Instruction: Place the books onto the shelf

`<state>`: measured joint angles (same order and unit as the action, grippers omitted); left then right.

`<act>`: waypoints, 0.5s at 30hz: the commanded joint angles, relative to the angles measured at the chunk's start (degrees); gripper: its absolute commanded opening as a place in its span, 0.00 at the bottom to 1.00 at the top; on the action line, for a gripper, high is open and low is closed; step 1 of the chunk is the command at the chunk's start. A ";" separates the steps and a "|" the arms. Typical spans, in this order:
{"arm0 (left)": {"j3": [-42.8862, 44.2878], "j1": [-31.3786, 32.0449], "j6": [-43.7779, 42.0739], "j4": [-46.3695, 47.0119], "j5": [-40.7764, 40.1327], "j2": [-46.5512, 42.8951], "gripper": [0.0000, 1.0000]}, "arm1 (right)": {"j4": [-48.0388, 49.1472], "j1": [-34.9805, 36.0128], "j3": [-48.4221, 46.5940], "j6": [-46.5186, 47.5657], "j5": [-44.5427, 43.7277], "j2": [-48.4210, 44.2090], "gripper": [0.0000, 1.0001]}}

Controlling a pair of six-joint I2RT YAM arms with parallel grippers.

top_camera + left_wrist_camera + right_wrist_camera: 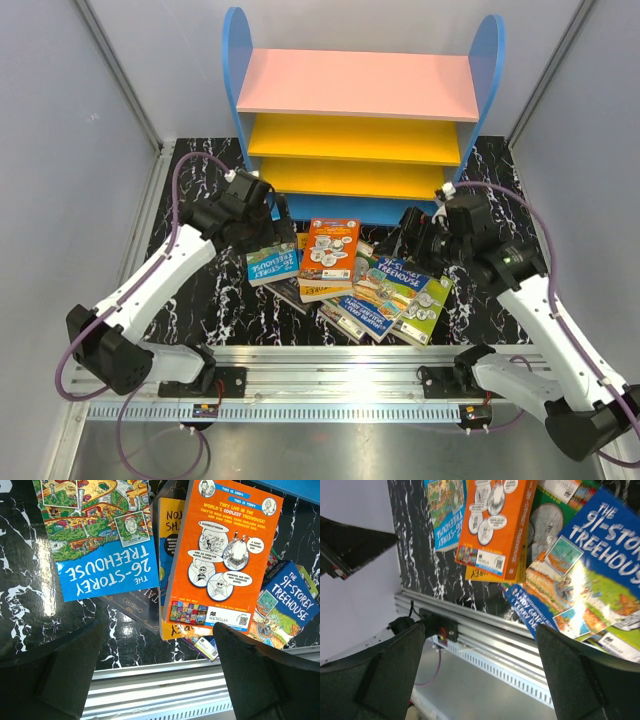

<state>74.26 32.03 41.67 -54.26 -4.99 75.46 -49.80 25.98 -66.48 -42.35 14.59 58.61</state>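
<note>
The orange book (220,555) is hiding most of a yellow book (168,511) beneath; the 91-Storey book (605,535) is running off the right wrist view's edge

The shelf (488,70) at twelve o'clock has blue side panels (236,60), a pink top board (355,85) and two yellow-orange lower boards (355,138). The table (228,312) is black with white marble veining. The orange book (330,252) bears white cartoon bubbles. At its nine o'clock the 26-Storey book (272,265) is blue and green with white lettering. At its four o'clock the blue 91-Storey book (392,285) overlaps a green book (432,308) patterned with white cartoon bubbles. The arms (160,280) are white with black joints, and the cables (178,200) are purple.
</note>
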 commanded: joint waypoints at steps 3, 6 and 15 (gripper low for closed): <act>-1.92 0.14 -1.06 7.05 1.29 1.35 0.99 | 19.26 0.13 12.68 -6.34 12.38 2.73 0.99; -1.14 0.22 -3.96 9.52 2.44 4.68 0.99 | 24.64 0.13 13.75 -5.91 13.79 8.26 0.97; 1.77 0.22 -9.76 15.93 6.30 17.78 0.99 | 35.20 -0.05 10.67 -6.60 15.47 26.54 0.86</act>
<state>73.06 32.05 35.22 -43.27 -1.63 91.74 -22.39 25.93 -53.74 -47.64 27.55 82.15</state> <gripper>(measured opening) 0.987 0.869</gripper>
